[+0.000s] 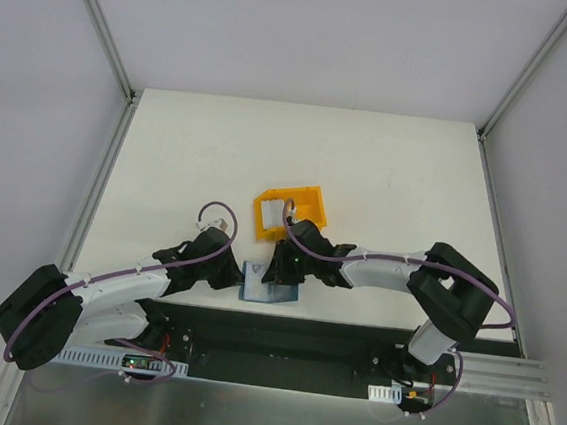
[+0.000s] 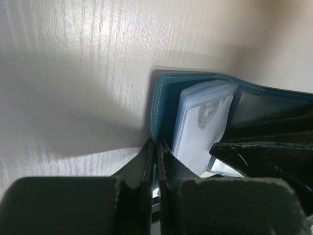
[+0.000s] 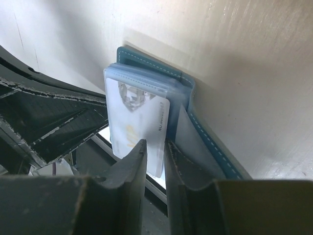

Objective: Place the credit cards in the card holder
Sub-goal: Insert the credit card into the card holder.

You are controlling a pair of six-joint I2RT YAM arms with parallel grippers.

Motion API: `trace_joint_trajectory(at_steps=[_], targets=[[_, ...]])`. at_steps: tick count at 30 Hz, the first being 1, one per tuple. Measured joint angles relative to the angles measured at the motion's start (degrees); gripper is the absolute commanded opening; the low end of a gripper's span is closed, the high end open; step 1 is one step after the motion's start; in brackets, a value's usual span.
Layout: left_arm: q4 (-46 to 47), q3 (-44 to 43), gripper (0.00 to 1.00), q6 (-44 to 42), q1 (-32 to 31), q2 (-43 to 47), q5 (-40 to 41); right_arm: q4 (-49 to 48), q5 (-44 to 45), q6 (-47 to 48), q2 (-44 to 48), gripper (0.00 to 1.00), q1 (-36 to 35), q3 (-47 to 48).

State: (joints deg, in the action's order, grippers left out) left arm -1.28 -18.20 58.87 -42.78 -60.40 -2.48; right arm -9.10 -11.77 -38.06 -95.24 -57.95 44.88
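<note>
The teal-blue card holder (image 1: 268, 291) lies open at the table's front edge, between both grippers. My left gripper (image 2: 157, 143) is shut on its cover (image 2: 164, 98). A pale credit card (image 3: 139, 122) sticks partway out of the clear pockets inside the card holder (image 3: 215, 147). The card's lower corner lies in the narrow gap of my right gripper (image 3: 155, 147), whose jaws stand slightly apart. The same card (image 2: 203, 127) shows in the left wrist view. Another pale card (image 1: 276, 206) lies in the yellow bin.
A yellow plastic bin (image 1: 307, 197) sits just behind the card holder. The right arm's dark fingers (image 2: 264, 147) crowd the wallet's right side. The black base rail (image 1: 280, 348) runs right below the wallet.
</note>
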Motion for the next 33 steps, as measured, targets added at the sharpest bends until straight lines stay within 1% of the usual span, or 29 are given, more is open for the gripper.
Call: trace_joint_trajectory(at_steps=[4,6,11,19,22,25,31,33], targets=[[0.02,0.00,0.00,0.00,0.00,0.04,0.00,1.36,0.48,1.31,0.17,0.34,-0.02,0.57],[0.02,0.00,0.00,0.04,0.00,0.09,-0.02,3.28,1.55,2.60,1.14,0.36,-0.11,0.87],[-0.26,0.24,0.00,0.04,0.00,1.20,-0.02,10.62,5.55,6.25,4.92,0.36,-0.33,2.01],[-1.18,0.37,0.00,0.04,0.00,4.20,-0.04,20.31,12.31,8.41,5.05,0.34,-0.35,2.93],[-1.18,0.37,0.00,0.02,0.00,4.70,-0.07,21.14,13.40,8.57,5.20,0.34,-0.44,2.93],[-1.20,0.37,0.00,0.02,0.00,4.72,-0.13,22.12,14.03,8.81,5.20,0.31,-0.48,3.34],[-1.27,0.37,0.00,0.00,0.00,4.83,-0.46,24.41,15.39,9.60,5.22,0.31,-0.48,4.09],[-1.44,0.37,0.00,0.00,0.00,5.25,-0.50,24.39,15.32,10.10,5.49,0.33,-0.48,4.09]])
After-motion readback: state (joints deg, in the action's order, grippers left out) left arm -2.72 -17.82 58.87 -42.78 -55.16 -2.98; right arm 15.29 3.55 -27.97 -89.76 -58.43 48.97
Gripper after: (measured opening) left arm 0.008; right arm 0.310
